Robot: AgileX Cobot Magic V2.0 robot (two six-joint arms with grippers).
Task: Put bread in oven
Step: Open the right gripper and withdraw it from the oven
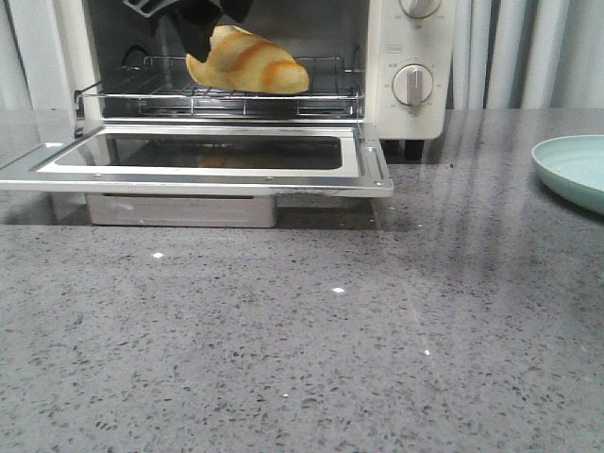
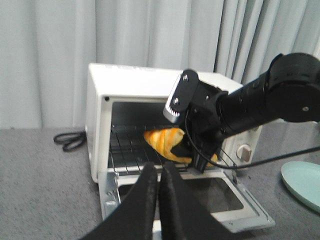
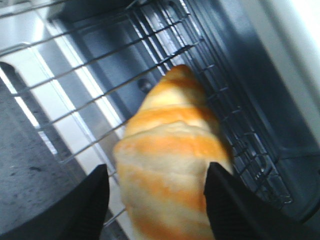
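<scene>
The bread [image 1: 247, 61], golden with orange stripes, lies on the wire rack [image 1: 226, 102] inside the cream-white oven [image 1: 392, 57], whose door [image 1: 368, 175] hangs fully open. My right gripper [image 3: 156, 170] reaches into the oven and its jaws straddle the near end of the bread [image 3: 170, 150]. One finger touches the bread and a gap shows at the other. In the front view it [image 1: 203, 33] sits at the bread's raised left end. My left gripper [image 2: 159, 170] is shut and empty, held back in front of the open door [image 2: 250, 210]. It is out of the front view.
A pale green plate [image 1: 576, 170] stands on the grey speckled counter to the right of the oven; it also shows in the left wrist view [image 2: 302, 185]. A black cable [image 2: 70, 140] lies left of the oven. Grey curtains hang behind.
</scene>
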